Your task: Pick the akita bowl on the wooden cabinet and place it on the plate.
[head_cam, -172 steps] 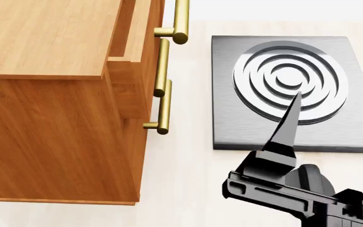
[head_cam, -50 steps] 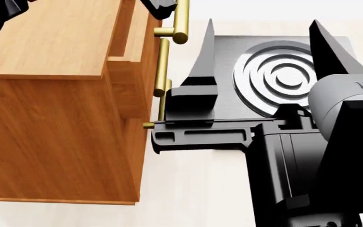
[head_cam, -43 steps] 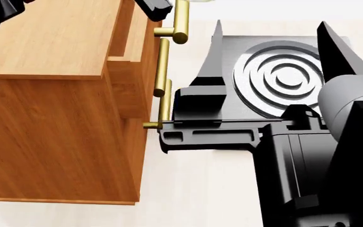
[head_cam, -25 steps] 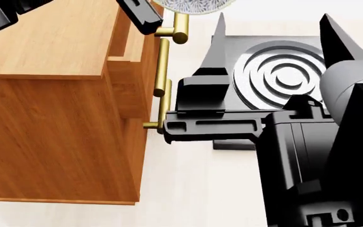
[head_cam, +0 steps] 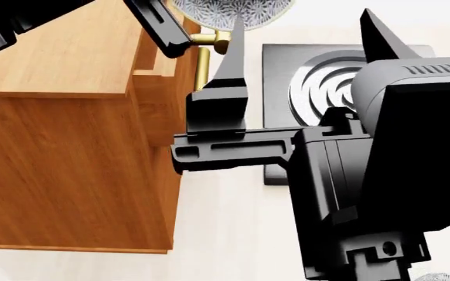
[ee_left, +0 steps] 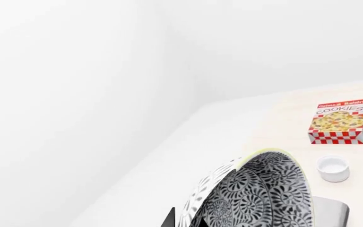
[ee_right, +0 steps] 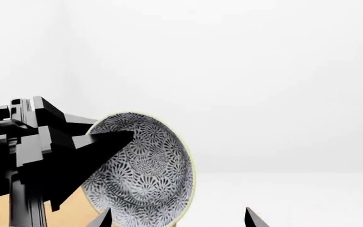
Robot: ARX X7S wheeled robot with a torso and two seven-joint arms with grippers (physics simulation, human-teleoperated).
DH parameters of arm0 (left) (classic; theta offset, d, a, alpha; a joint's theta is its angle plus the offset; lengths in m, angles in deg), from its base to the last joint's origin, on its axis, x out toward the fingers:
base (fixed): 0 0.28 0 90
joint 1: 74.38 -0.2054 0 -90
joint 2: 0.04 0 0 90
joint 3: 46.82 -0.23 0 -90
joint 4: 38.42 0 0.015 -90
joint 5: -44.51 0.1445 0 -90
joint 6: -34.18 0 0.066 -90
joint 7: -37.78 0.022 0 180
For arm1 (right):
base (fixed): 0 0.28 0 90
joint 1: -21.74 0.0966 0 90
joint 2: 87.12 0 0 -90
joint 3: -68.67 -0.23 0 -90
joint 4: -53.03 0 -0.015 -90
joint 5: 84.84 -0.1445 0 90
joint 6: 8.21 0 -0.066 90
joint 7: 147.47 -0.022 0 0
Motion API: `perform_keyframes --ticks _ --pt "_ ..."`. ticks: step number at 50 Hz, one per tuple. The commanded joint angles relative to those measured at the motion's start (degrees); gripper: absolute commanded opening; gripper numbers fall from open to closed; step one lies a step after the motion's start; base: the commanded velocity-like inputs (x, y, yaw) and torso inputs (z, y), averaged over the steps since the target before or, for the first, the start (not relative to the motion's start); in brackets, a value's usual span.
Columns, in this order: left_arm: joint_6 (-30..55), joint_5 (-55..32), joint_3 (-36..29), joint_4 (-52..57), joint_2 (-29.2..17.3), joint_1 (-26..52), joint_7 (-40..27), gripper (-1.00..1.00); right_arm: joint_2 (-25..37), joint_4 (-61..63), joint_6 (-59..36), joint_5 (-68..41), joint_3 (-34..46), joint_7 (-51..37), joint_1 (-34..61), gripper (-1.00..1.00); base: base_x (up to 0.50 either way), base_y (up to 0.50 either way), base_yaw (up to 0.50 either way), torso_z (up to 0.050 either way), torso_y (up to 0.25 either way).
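The akita bowl [head_cam: 233, 10] hangs at the head view's top edge, just past the wooden cabinet [head_cam: 68, 146]'s front, tipped on its side. My left gripper [head_cam: 166, 26] is shut on its rim. The left wrist view has the bowl [ee_left: 263, 194] close up, patterned inside, with my left gripper [ee_left: 186, 221] pinching the rim. My right gripper [head_cam: 302, 23] stands open beside the cabinet front, below the bowl, holding nothing. In the right wrist view the bowl [ee_right: 143, 170] lies beyond the open right gripper [ee_right: 176, 220]. The plate is out of view.
A grey stove plate with raised rings [head_cam: 280, 88] lies right of the cabinet, mostly behind my right arm. Brass handles [head_cam: 202, 64] stick out of the cabinet front. A cookie box [ee_left: 338, 123] and a small white cup [ee_left: 332, 168] sit farther off on the table.
My left arm has brought the bowl down into the head view, off the cabinet top and past its front edge. My open right gripper has shifted left, towards the cabinet.
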Motion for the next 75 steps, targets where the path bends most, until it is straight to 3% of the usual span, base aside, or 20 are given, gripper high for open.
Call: perform_keyframes --ticks 1,12,30,75 --pt "-0.3 0.0 1.0 1.5 -1.5 -0.7 -0.6 -1.0 0.9 -1.3 1.0 1.4 -0.6 1.3 -1.7 1.0 0.0 0.0 0.0 0.0 0.0" --pt "-0.2 -1.3 1.7 3.9 -3.6 -1.9 -0.7 -1.0 1.6 -3.4 0.4 1.8 -0.8 1.9 -0.6 1.0 0.0 0.0 0.0 0.0 0.001" --pt "-1.0 -1.2 1.4 5.4 -4.5 -4.2 -1.5 -1.0 -3.9 -5.0 -1.4 3.3 3.5 3.0 1.7 1.0 0.0 0.0 0.0 0.0 0.0" --pt "0.4 -2.3 0.2 11.7 -7.3 -6.2 -0.8 -1.0 -2.2 -7.3 0.4 5.6 3.2 4.9 -1.8 1.0 0.0 0.0 0.0 0.0 0.0"
